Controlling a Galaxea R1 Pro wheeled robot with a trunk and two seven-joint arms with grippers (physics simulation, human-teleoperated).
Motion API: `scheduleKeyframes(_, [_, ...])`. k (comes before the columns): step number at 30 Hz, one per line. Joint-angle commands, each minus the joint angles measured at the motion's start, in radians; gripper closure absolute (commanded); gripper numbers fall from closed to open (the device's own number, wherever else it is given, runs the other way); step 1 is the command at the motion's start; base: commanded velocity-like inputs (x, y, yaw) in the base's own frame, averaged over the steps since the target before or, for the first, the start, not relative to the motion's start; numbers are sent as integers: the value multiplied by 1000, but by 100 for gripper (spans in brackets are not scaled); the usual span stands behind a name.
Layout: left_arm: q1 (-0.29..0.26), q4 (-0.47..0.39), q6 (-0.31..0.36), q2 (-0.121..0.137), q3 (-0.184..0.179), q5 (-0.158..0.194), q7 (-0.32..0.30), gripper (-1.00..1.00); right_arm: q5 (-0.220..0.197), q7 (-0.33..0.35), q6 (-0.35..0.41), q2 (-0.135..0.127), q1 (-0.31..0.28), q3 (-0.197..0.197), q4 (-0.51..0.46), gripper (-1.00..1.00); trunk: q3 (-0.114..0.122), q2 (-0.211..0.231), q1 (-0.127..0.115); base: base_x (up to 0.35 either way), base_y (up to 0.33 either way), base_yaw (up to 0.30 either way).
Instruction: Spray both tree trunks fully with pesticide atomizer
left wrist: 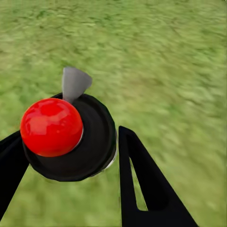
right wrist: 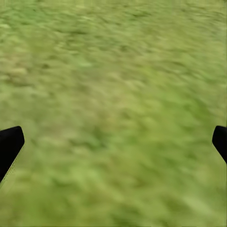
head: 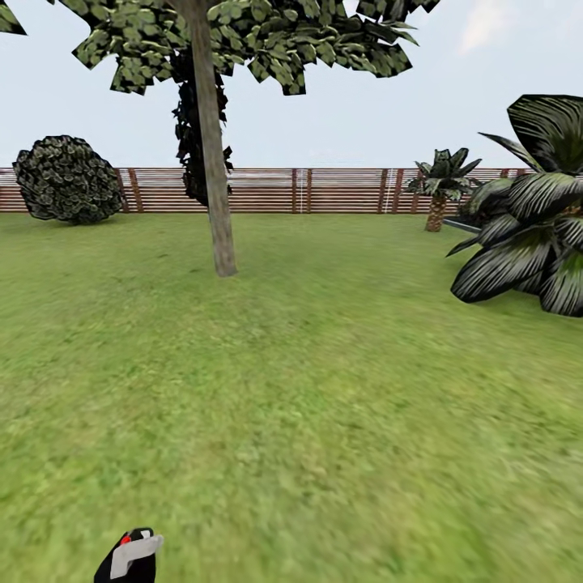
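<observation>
The atomizer (left wrist: 71,137) is off the ground and clamped in the left gripper (left wrist: 66,161): in the left wrist view its black round body with the red knob (left wrist: 51,126) and grey nozzle (left wrist: 74,82) sits between the two dark fingers (left wrist: 142,184), with lawn (left wrist: 165,56) beneath. In the head view the same sprayer (head: 131,555) shows at the bottom edge, well short of the trunk (head: 212,154). The right gripper (right wrist: 113,146) hangs spread wide over bare grass, holding nothing. So the pick-up looks finished, and the step in hand seems to be the drive across the lawn toward the tree (head: 243,40). That trunk stands upright in front of the fence (head: 324,190), with a round bush (head: 66,180) to its left and a small palm (head: 441,190) and a broad-leaved plant (head: 534,219) well off to its right. No white specks can be made out on the trunk from here, so spraying probably has not begun. Next, the base likely needs to close in on the trunk, the left arm to lift and aim the nozzle at the bark, and then sweep up and down it.
</observation>
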Motion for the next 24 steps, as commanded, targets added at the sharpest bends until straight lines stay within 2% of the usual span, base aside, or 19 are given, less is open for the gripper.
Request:
scheduleKeyframes(1, [0,1,-3,0,1,-4,4,100,-3,2,-3,0,0,-1,1,-100,-1,0,0,340,0,0])
scheduleKeyframes(24, [-1,1,-3,1,1,-4,4,100,-3,2,-3,-1,-1,-1,1,-100,-1,0,0,340,0,0])
